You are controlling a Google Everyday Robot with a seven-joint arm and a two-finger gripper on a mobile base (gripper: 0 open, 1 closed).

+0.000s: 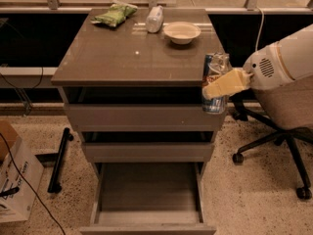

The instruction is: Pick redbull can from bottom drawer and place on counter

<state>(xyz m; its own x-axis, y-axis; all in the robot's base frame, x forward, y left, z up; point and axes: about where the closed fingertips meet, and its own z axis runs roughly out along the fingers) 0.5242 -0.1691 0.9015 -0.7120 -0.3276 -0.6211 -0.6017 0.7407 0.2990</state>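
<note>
The redbull can (213, 75) is a slim blue-and-silver can held upright at the front right corner of the counter (122, 58), its top just above the slab's level. My gripper (218, 85) is shut on the redbull can, with a cream finger (226, 83) across its front. The white arm reaches in from the right. The bottom drawer (149, 195) is pulled open and shows a bare grey floor.
On the counter's back stand a cream bowl (181, 32), a clear plastic bottle lying down (154, 18) and a green snack bag (115, 14). An office chair (281, 131) stands to the right. A cardboard box (12, 180) sits on the floor at left.
</note>
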